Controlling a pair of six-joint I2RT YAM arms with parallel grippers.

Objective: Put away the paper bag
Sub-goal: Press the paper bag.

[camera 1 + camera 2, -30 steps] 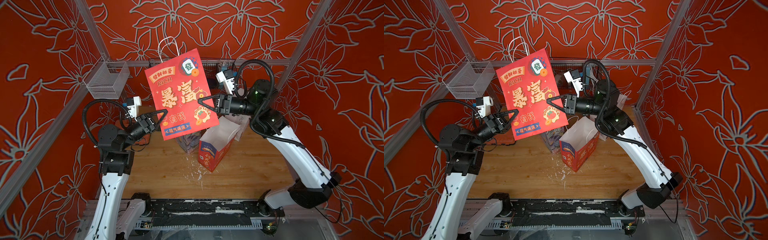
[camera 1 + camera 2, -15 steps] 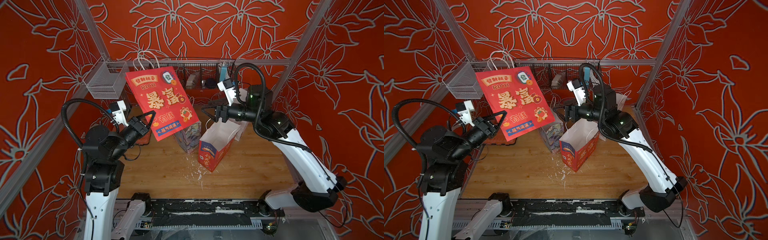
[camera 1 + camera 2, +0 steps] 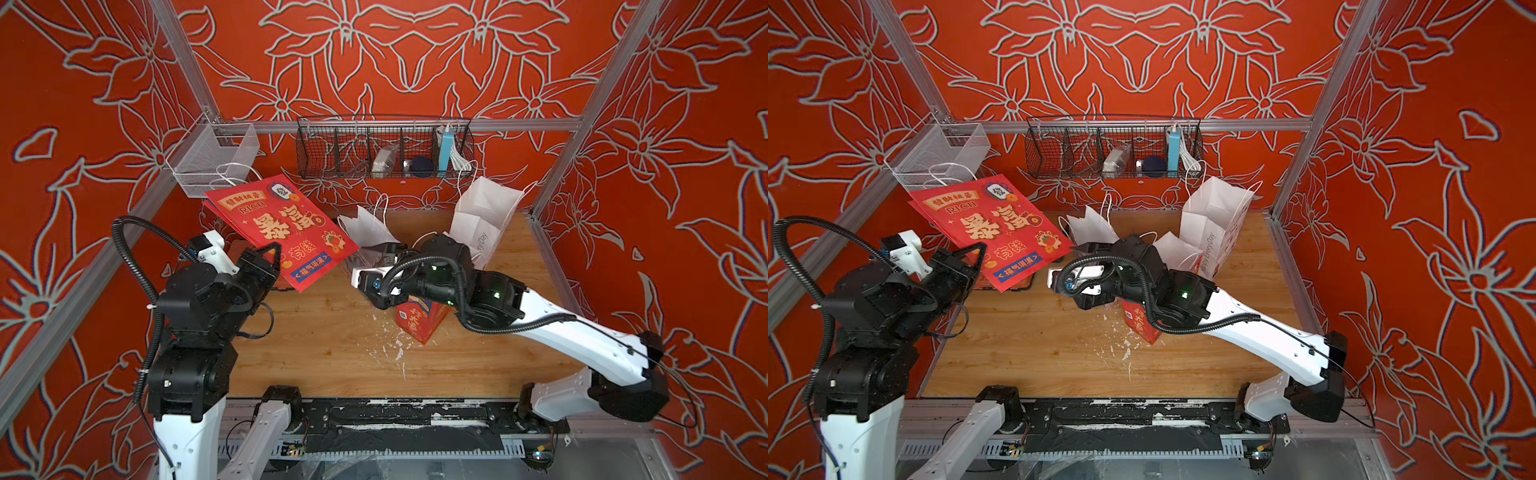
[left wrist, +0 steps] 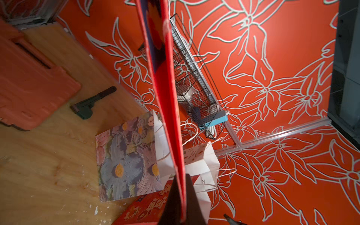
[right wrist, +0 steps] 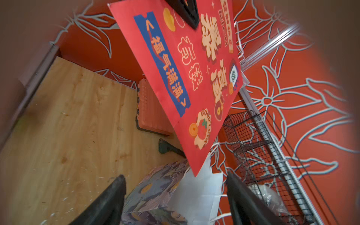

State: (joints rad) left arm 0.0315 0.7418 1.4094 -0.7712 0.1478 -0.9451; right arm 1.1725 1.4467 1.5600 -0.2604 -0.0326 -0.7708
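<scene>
Progress is partial: red paper bag, folded flat, hangs tilted above the desk's left rear, near the silver mesh basket, with left jaws clenched on its lower edge. Right jaws stand released and empty. Stowing and letting go likely remain.

A wooden tabletop is enclosed by red floral walls; a wire basket is hung on the far rail.

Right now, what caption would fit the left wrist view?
Left gripper pinches the flattened red bag edge-on, with a floral bag on the table beyond.
</scene>
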